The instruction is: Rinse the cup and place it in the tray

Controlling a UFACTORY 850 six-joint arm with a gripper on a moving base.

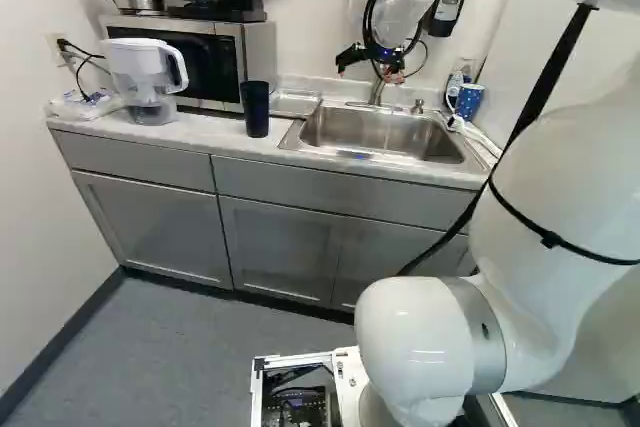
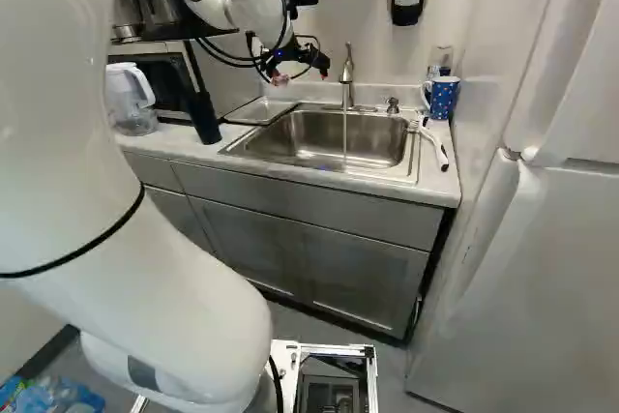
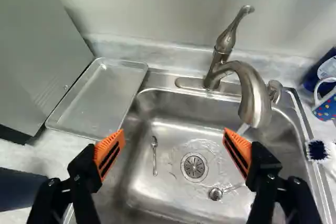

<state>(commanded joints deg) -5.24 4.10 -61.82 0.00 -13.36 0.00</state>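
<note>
A steel sink (image 3: 168, 198) is set into a pale tabletop (image 1: 195, 131), with a thin stream of water (image 2: 345, 142) falling into it from a curved faucet (image 3: 252, 90). Above the sink, the jaws stand wide apart, holding nothing. A tall dark blue cup (image 1: 255, 109), likely the one to rinse, stands upright left of the sink in both base views. A shallow metal tray (image 3: 97, 100) lies beside the sink on that same side, just behind the cup. A spotted mug (image 2: 444, 94) at the sink's opposite side could be mistaken for the target. Approaching off-centre could topple the cup; wet, smooth walls might let it slip while rinsing. Carried too low, it could strike the faucet or catch the tray's raised rim.
</note>
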